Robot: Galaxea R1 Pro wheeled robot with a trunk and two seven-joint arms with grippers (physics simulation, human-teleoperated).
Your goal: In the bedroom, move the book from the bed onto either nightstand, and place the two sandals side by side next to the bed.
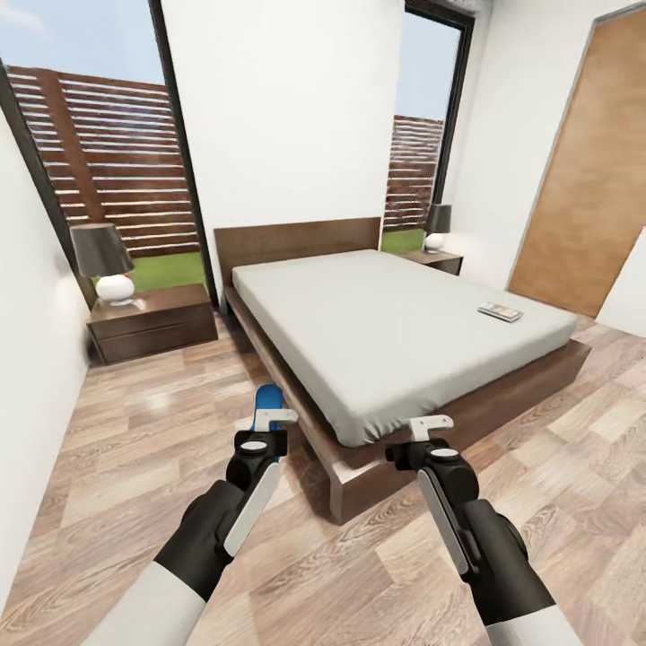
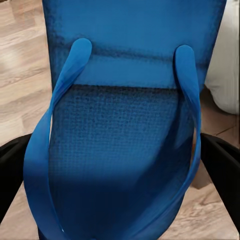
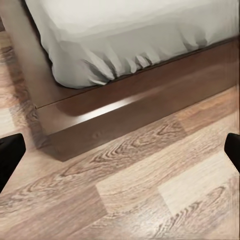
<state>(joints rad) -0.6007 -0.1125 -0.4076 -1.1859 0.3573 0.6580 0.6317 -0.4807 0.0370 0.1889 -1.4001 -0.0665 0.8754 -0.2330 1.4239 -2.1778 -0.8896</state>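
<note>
Blue sandal (image 1: 266, 401) mostly hidden behind the left gripper (image 1: 269, 429) from the head; toe and heel cropped off up close (image 2: 125, 150). Book (image 1: 500, 311) too tiny to read any cover. Far nightstand (image 1: 437, 260) half tucked behind the bed (image 1: 377, 314). Right gripper fingers (image 3: 10, 155) just black slivers at the frame edges, all but the tips cut off.
</note>
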